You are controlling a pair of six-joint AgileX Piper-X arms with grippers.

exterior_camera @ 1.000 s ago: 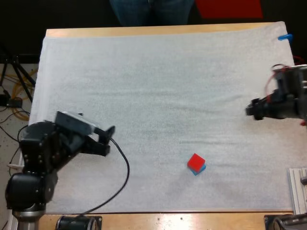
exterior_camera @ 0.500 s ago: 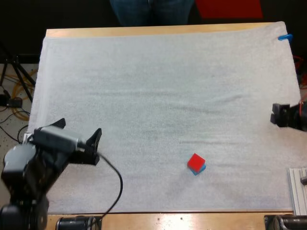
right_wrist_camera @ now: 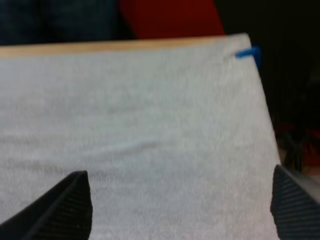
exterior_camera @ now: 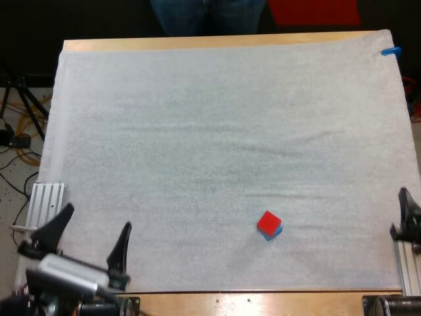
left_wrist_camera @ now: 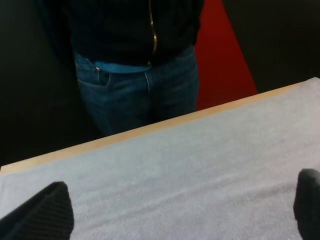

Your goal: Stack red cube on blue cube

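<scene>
1. Where the high view looks down over the table [exterior_camera: 197, 43], the red cube [exterior_camera: 269, 222] sits on top of the blue cube [exterior_camera: 277, 232], of which just a sliver shows at one side. The pair stands on the white mat [exterior_camera: 217, 131], right of the middle and towards the near edge. The left gripper [exterior_camera: 89, 238] is at the mat's near left corner, its two fingers spread wide and clear of anything, well apart from the cubes. The right gripper [exterior_camera: 405, 212] is at the mat's right edge, also well apart from them. A person [exterior_camera: 207, 16] stands beyond the far side.
2. In the left wrist view, that arm's own fingers [left_wrist_camera: 47, 212] stand far apart over the mat, gripping nothing, and the person is just behind the table's far edge.
3. In the right wrist view, that arm's own fingers [right_wrist_camera: 67, 207] likewise stand far apart over the mat, holding nothing
</scene>
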